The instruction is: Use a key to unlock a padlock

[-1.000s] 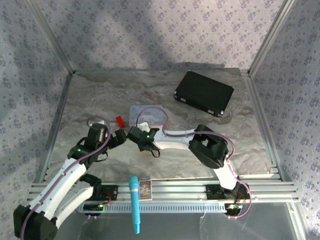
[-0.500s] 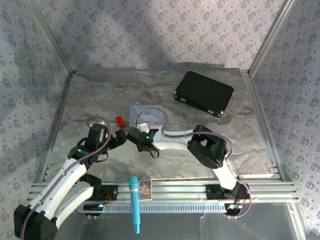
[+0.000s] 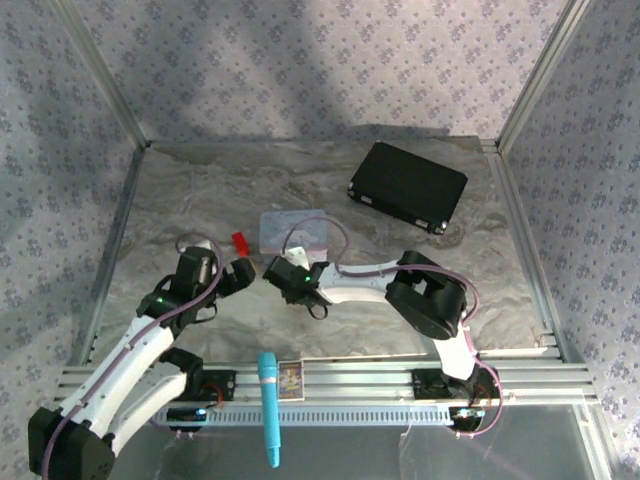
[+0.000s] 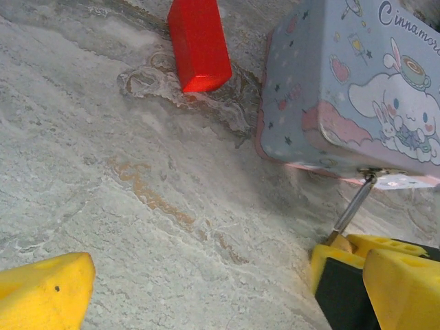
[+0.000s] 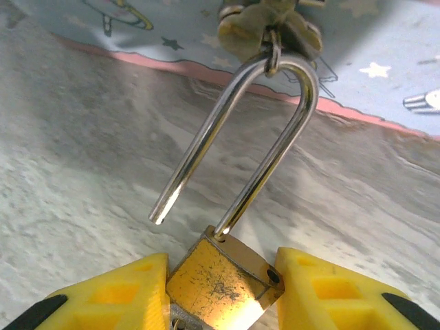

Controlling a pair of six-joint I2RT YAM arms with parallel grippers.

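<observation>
1. Two arms reach to the middle of the table (image 3: 200,190), close to the pale blue tin (image 3: 295,230).
2. The right gripper (image 5: 221,269) has its yellow fingers (image 5: 117,295) pressed on both sides of the padlock (image 5: 218,289), so it holds the brass body.
3. The padlock's shiny loop is open (one end hangs free). It hooks through the little latch (image 5: 268,27) on the front of the tin.
4. The left gripper (image 4: 220,295) is spread wide and holds nothing. It is well above the table, just beside the right gripper.
5. A red block (image 4: 199,45) lies near the tin, not touching it.
6. A black case (image 3: 408,186) sits far back on the right.
</observation>
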